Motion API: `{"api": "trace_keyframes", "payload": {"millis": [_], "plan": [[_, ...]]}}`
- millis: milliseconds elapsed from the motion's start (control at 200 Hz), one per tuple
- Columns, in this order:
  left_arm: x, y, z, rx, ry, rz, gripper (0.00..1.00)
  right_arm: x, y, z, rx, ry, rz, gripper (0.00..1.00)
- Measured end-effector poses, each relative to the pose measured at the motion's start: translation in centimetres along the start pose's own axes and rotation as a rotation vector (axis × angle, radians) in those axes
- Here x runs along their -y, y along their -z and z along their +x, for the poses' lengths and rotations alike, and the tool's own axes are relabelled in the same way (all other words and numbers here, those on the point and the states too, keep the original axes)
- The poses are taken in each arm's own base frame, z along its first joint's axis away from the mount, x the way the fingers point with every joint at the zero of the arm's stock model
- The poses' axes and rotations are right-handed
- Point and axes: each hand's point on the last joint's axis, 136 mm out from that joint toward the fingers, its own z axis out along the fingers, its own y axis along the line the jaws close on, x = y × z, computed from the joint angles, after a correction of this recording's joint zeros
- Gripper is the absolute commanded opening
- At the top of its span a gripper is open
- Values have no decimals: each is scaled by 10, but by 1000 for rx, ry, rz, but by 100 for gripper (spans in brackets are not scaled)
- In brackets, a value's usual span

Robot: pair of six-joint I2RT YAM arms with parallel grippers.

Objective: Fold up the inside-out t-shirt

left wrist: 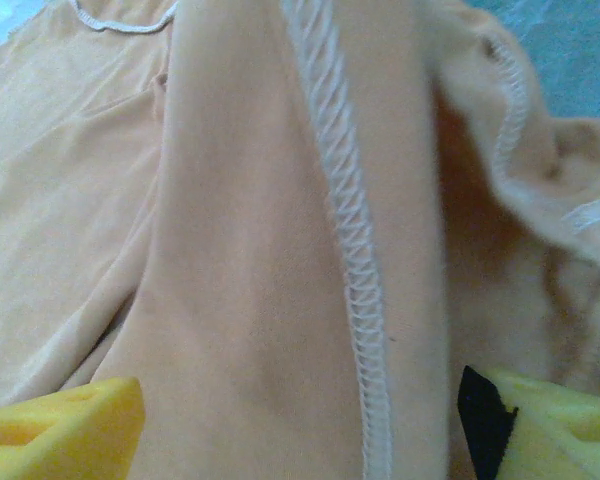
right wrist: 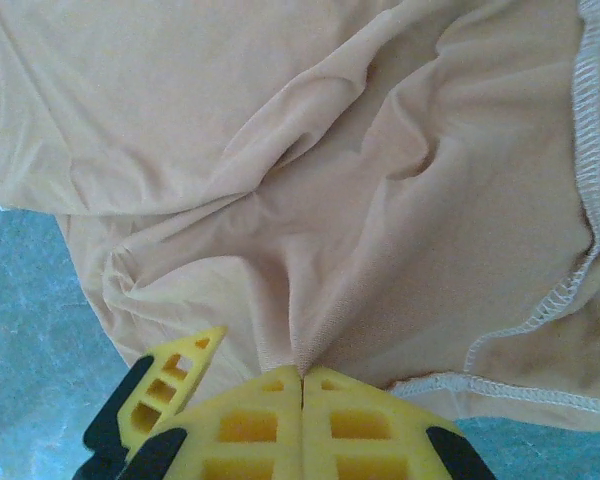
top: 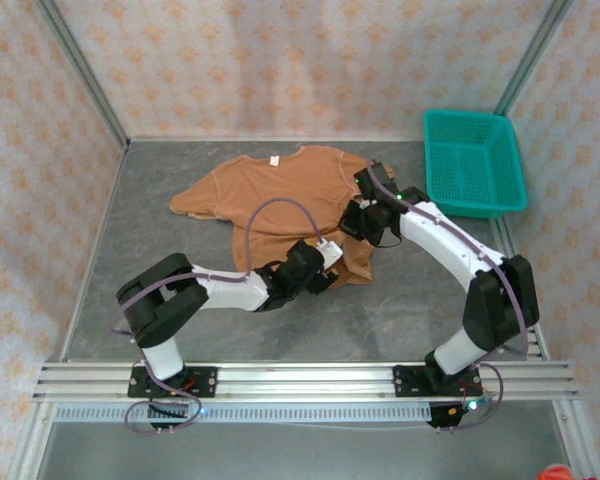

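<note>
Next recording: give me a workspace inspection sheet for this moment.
Surface: grey table, bare around the cloth.
Job's things: t-shirt spread seams-out, white label at the collar, near-right part bunched.
Clutter: teal basket in the far right corner.
Grippers: left gripper open, seamed cloth between its fingers; right gripper shut on a pinch of the t-shirt.
Cables: purple cable loops over the t-shirt from the left arm.
Surroundings: patterned walls, metal rail at the near edge.

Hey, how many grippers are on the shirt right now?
2. The left gripper hangs open over a seam at the t-shirt's near edge; the right gripper is shut on cloth at its right side.
</note>
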Motion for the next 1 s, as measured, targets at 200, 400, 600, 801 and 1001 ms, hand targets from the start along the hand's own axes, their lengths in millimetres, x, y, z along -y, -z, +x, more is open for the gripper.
{"api": "trace_keyframes", "payload": {"millis": [200, 400, 600, 801, 1001], "plan": [[-50, -5, 16, -73, 26, -103, 50, 19, 25, -13, 57, -47, -10, 0], [-111, 24, 12, -80, 95, -210, 20, 31, 37, -23, 93, -74, -11, 0], [-120, 51, 4, -88, 114, -204, 0, 43, 23, -27, 75, -51, 44, 0], [-116, 66, -33, -116, 227, -112, 0, 39, -4, -77, 103, 6, 137, 0], [-112, 55, -90, -125, 389, -27, 0, 31, -21, -138, 203, 78, 263, 28]]}}
